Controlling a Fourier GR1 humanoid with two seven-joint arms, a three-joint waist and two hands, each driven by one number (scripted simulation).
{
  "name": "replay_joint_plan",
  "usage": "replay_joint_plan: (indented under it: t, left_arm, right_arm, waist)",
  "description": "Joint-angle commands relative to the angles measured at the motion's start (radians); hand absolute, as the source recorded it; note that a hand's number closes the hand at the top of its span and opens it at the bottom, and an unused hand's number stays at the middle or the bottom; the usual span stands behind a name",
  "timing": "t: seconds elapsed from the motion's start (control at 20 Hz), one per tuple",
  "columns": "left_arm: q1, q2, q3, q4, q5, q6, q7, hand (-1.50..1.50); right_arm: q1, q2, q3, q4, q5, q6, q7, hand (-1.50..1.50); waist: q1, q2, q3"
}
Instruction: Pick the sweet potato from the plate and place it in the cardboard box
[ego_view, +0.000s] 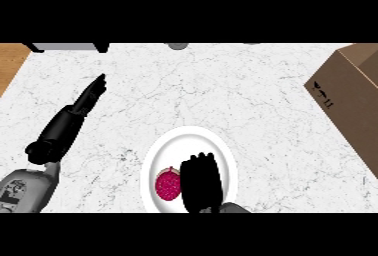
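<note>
While the black right hand (201, 182) lies over the round white plate (173, 142) near the view's lower edge, it covers the sweet potato, so only the magenta, round item beside it shows, with a paler cut end at its top. The magenta item is on the plate, in its lower half, just left of the hand and touching it as far as the view tells. The hand points up the view from the lower edge, seen from its back; its fingers (199, 161) lie close side by side, but whether they curl down onto the sweet potato cannot be told from above (the thumb is hidden). Only a sliver of the grey forearm behind it shows.

At the right edge stands the brown cardboard box (347, 100), cut off by the frame, well apart from the plate; only part of its inside is visible.

On the left, the left hand (90, 95) rests above the white marbled counter (244, 95), its fingers straight and together, pointing up and to the right, holding nothing, with its grey forearm running down to the lower left corner.
</note>
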Motion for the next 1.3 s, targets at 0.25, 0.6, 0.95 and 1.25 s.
replay_joint_plan:
  t: [0.25, 0.6, 0.95, 1.25]
  left_arm:
    - [0.020, -0.016, 0.003, -0.021, -0.029, 0.003, -0.002, 0.00]
    - [-0.012, -0.038, 0.006, 0.007, -0.026, -0.021, 0.007, 0.00]
    - [0.087, -0.022, 0.016, -0.038, -0.052, -0.032, -0.032, 0.00]
    - [0.007, -0.043, 0.041, 0.018, -0.041, -0.036, 0.002, 0.00]
  right_arm:
    - [-0.164, -0.223, -0.376, 0.080, -0.048, -0.260, -0.351, 1.50]
    - [-0.364, -0.378, -0.558, 0.306, -0.059, -0.359, -0.649, 1.50]
    - [-0.415, -0.389, -0.697, 0.163, -0.027, -0.366, -0.435, 1.50]
    - [-0.450, -0.455, -0.882, 0.152, -0.049, -0.407, -0.303, 1.50]
  waist:
    - [0.008, 0.017, 0.004]
    - [0.019, 0.014, 0.002]
    - [0.005, 0.000, 0.001]
    - [-0.011, 0.002, 0.001]
